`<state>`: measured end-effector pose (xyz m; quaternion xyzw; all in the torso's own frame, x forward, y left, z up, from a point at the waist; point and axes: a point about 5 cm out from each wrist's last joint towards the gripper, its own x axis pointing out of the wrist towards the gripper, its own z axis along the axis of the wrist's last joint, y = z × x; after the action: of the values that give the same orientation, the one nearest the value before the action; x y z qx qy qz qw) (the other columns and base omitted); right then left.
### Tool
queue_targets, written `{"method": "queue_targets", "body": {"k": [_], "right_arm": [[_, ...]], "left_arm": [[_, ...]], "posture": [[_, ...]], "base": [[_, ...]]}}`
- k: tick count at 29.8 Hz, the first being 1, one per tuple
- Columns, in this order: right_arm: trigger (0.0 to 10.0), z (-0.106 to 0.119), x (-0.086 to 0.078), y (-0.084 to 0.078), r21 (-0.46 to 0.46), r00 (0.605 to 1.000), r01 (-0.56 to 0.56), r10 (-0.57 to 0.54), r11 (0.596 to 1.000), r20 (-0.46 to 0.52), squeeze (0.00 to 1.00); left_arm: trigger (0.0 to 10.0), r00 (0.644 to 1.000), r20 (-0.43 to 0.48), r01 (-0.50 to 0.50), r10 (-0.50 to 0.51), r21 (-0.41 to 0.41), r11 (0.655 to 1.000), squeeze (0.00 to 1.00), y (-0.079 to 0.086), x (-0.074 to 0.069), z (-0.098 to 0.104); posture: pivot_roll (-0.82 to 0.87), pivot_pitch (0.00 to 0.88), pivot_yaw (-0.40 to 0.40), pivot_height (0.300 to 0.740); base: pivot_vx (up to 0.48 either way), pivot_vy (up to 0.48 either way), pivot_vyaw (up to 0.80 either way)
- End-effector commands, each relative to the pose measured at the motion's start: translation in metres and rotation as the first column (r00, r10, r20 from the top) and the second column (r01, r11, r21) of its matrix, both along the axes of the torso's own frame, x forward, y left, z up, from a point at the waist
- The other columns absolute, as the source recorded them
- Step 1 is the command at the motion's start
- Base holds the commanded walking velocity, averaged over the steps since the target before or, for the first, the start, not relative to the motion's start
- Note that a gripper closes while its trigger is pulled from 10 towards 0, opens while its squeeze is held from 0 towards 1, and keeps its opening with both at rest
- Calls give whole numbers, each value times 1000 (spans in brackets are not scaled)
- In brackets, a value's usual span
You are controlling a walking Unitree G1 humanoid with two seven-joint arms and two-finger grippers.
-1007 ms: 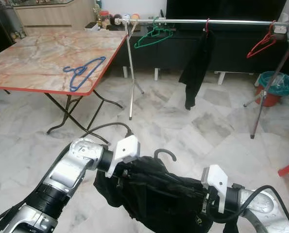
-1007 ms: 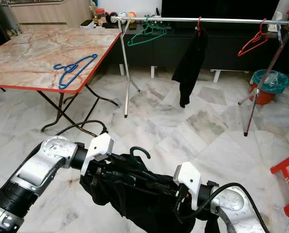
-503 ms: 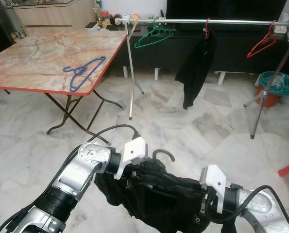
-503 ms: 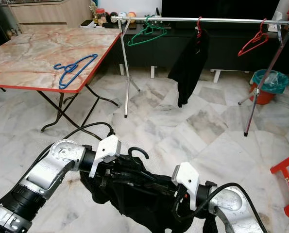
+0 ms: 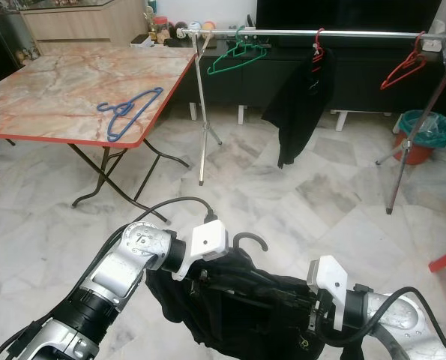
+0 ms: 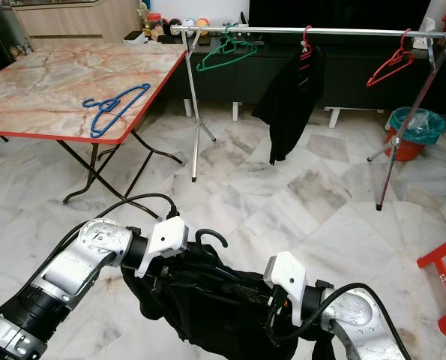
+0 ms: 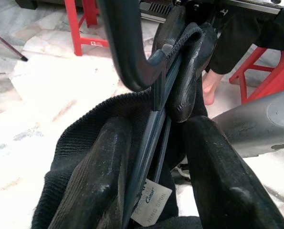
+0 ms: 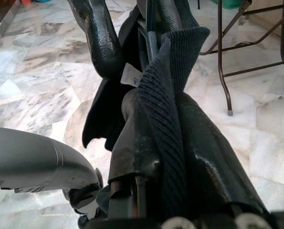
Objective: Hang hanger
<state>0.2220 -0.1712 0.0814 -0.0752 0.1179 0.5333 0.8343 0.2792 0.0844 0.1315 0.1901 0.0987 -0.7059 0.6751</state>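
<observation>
Your right gripper [image 8: 168, 138] pinches the black hanger [image 5: 251, 241] with its shirt [image 5: 245, 311], and your left gripper is open around it; far ahead stands the rail [image 5: 327, 33], with open marble floor [image 5: 282, 202] between.

Quick count: five hangers. One dark hanger [image 5: 250, 241] near, with its hook poking up out of a black garment [image 5: 237, 307]. One blue hanger [image 5: 129, 110] lying on the table [image 5: 50, 90] at the far left. Three on the far rail [image 5: 320, 33]: a green hanger [image 5: 236, 54], a red hanger [image 5: 317, 46] carrying a second black garment [image 5: 297, 105], and a bare red hanger [image 5: 404, 67] at the right. So two black garments, one table, one rail, and one green bin [image 5: 425, 131] at the far right.
</observation>
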Motion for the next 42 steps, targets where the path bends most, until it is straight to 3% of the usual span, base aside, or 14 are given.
{"method": "queue_targets", "body": {"k": [1, 2, 3, 5, 10, 12, 13, 14, 15, 42], "right_arm": [[0, 12, 4, 7, 24, 998, -29, 27, 999, 60, 0], [0, 12, 4, 8, 25, 998, -31, 29, 999, 60, 0], [0, 12, 4, 9, 26, 998, -32, 31, 999, 59, 0], [0, 12, 4, 9, 26, 998, -35, 33, 999, 58, 0], [0, 10, 4, 10, 23, 998, -37, 36, 999, 55, 0], [0, 10, 3, 11, 24, 998, -38, 37, 999, 55, 0], [0, 10, 3, 11, 26, 998, -38, 37, 999, 55, 0], [0, 10, 3, 11, 26, 998, -38, 37, 999, 55, 0], [0, 9, 3, 11, 26, 998, -39, 37, 999, 55, 0], [0, 5, 3, 14, 24, 998, -22, 20, 999, 54, 0]], "left_arm": [[6196, 1000, 2, 7, -7, 25, 1000, 0, 2, 1, -1], [2353, 1000, 1, 9, -9, 19, 1000, 0, 0, 0, -1], [1882, 1000, 1, 12, -12, 17, 1000, 0, -1, 0, -1], [1765, 1000, -1, 12, -12, 7, 1000, 0, -2, 0, 0], [3020, 1000, -7, 26, -26, -1, 1000, 0, -5, -2, 1], [2471, 999, -10, 33, -33, -3, 999, 0, -6, -3, 0], [1725, 999, -12, 35, -35, -5, 999, 0, -7, -4, 0], [1725, 999, -12, 35, -35, -5, 999, 0, -7, -4, 0], [0, 999, -13, 38, -38, -8, 999, 0, -7, -4, 0], [0, 998, -32, 54, -56, -39, 998, 0, -10, -7, 1]], "posture": [[-23, 11, 57, 740], [-23, 11, 57, 740], [-23, 11, 57, 740], [-23, 10, 56, 740], [-22, 10, 57, 740], [-22, 6, 58, 740], [-24, 5, 59, 740], [-24, 5, 59, 740], [-24, 3, 58, 740], [-26, 0, 61, 740]], "base": [[0, 0, 0], [0, 0, 0], [0, 0, 0], [0, 0, 0], [0, 0, 0], [0, 0, 0], [0, 0, 0], [0, 0, 0], [0, 0, 0], [0, 0, 0]]}}
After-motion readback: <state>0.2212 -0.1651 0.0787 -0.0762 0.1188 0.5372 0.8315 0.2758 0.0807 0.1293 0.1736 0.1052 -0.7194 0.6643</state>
